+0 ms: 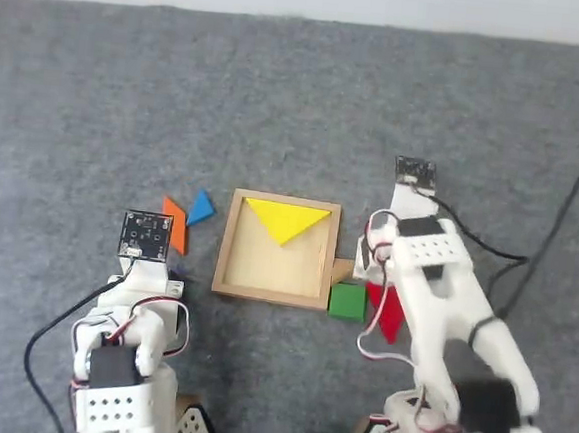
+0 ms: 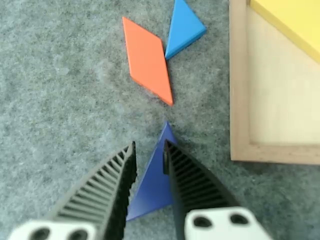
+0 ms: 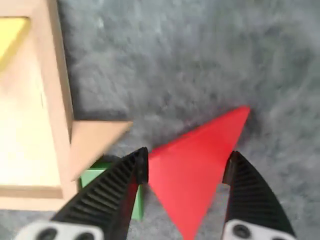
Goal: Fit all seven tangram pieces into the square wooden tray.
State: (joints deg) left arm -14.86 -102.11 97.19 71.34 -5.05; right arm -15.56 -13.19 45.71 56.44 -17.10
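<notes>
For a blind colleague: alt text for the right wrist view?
The right end effector, open, straddles a red triangle on grey carpet. Beside it lie a green square, a tan triangle and a corner of the wooden tray, holding a yellow piece.

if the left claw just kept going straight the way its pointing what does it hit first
Most likely the dark blue triangle, whose tip lies between the left claw's slightly parted fingers. The orange parallelogram comes next beyond it. How high the claw sits is unclear.
</notes>
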